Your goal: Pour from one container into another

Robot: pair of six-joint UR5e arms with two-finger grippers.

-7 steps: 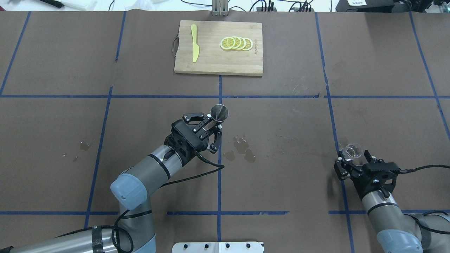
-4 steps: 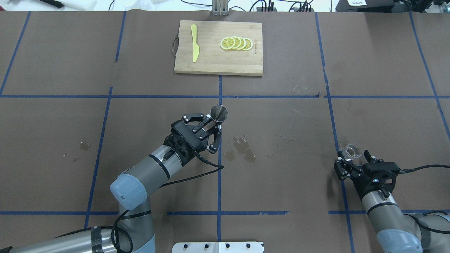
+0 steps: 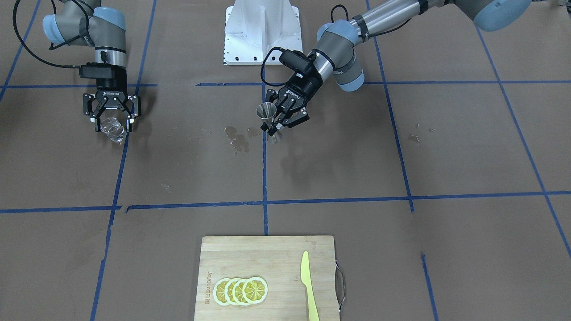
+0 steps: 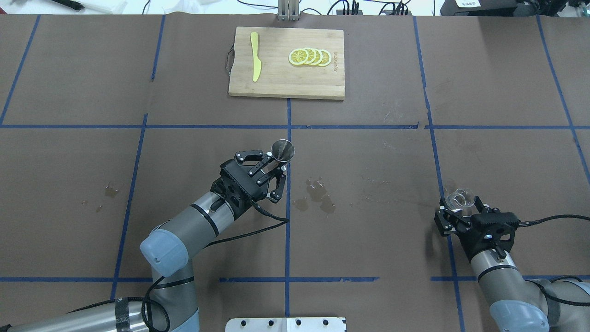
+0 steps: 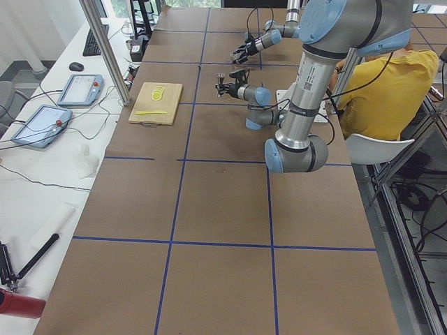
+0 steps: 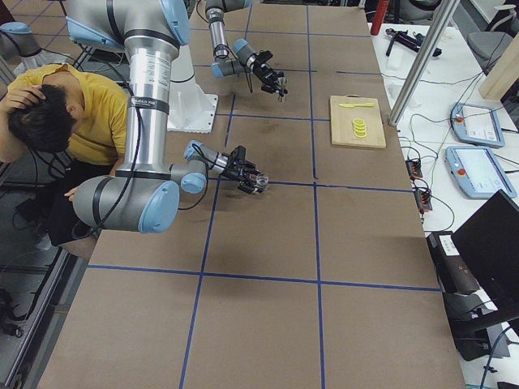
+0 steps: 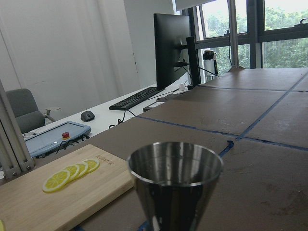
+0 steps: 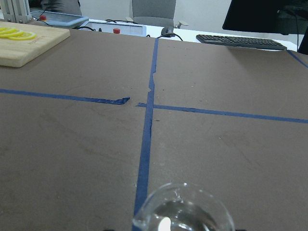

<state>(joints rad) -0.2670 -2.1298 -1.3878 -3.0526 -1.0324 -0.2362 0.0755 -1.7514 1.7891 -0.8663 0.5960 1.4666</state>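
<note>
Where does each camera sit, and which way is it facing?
Front-facing: across the table, looking down at the robot; both arms, left pincer on view's right.
Overhead: behind the robot, looking forward and down; both arms, right pincer at right.
Exterior left: table's left end, looking along it; left arm near.
Exterior right: opposite end; right arm near.
Left wrist: behind the jigger, facing the cutting board; no arm shows.
Right wrist: behind the glass cup, facing across the table; no arm shows.
Shared: both wrist views catch the cutting board.
</note>
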